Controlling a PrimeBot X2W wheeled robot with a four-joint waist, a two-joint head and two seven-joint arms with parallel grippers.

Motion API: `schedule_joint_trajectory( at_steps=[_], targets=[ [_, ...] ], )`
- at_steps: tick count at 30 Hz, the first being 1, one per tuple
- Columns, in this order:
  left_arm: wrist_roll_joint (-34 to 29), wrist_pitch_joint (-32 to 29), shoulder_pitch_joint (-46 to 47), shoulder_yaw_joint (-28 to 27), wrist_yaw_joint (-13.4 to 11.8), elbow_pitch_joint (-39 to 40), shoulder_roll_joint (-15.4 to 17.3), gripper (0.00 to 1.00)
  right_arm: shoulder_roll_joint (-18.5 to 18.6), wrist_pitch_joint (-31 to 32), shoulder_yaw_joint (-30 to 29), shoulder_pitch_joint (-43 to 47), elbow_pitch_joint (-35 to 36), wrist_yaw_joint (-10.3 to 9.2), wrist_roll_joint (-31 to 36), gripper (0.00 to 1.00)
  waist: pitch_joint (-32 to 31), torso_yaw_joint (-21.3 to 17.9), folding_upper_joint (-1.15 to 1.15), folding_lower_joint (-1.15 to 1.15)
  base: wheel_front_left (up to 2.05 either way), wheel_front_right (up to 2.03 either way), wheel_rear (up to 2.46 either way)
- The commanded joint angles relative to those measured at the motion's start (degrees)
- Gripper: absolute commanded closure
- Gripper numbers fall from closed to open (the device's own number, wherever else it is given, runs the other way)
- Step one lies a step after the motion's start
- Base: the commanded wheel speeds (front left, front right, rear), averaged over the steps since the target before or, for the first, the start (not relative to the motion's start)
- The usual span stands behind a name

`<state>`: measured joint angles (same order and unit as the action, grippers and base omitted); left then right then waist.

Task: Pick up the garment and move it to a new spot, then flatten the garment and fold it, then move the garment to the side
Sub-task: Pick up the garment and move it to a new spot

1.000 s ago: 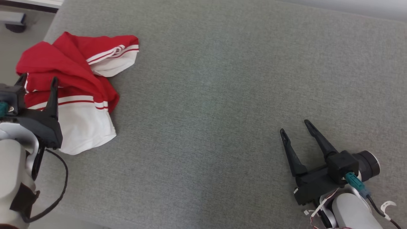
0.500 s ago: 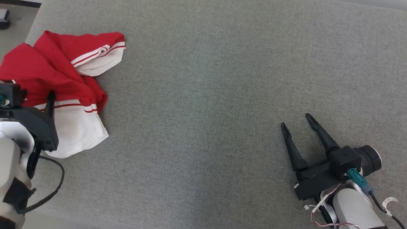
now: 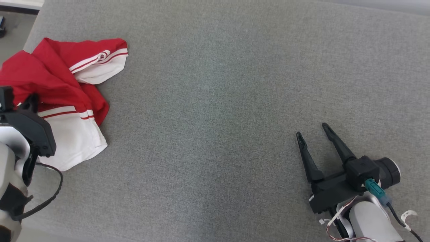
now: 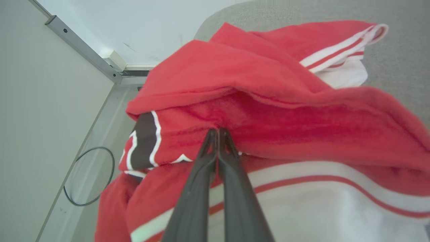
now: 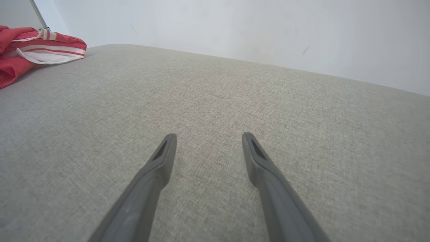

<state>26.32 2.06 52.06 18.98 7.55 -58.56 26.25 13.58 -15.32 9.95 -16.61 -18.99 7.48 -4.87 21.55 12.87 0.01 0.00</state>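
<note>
Now that the left hand has been closed, the garment is pinched.
A red fold is gripped, so lifting can be started; the right hand is left open, well apart.

Grey woven fabric surface lies flat across the head view, with a rounded corner at upper left. Past that corner: pale floor, a small dark object cut by the frame edge, a white ledge. Right wrist view: plain white wall behind the surface. Left wrist view: silver metal rail runs diagonally, thin dark ring lies on the pale floor below it.
</note>
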Motion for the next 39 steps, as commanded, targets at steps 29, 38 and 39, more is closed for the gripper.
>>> schedule_joint_trajectory(
  at_steps=[29, 38, 39],
  targets=[
    [2.6, 9.3, 4.9, 13.0, -0.1, 16.1, -7.7, 1.00, -7.3, 0.2, -1.9, 5.5, -3.6, 0.03, -1.3, 0.00, -12.7, -12.5, -0.01, 0.00, 0.00, 0.00, 0.00],
    [7.0, 11.8, 2.1, 19.9, -0.1, 14.8, -18.5, 1.00, -8.0, 0.2, -2.2, 6.3, -4.1, 0.03, -1.2, 0.00, -13.7, -19.1, -0.01, 0.00, 0.00, 0.00, 0.00],
    [7.1, 12.1, 1.9, 21.0, -0.1, 14.8, -19.3, 1.00, -8.0, 0.2, -2.3, 6.4, -4.1, 0.03, -1.2, 0.00, -13.7, -19.7, -0.01, 0.00, 0.00, 0.00, 0.00]
  ],
)
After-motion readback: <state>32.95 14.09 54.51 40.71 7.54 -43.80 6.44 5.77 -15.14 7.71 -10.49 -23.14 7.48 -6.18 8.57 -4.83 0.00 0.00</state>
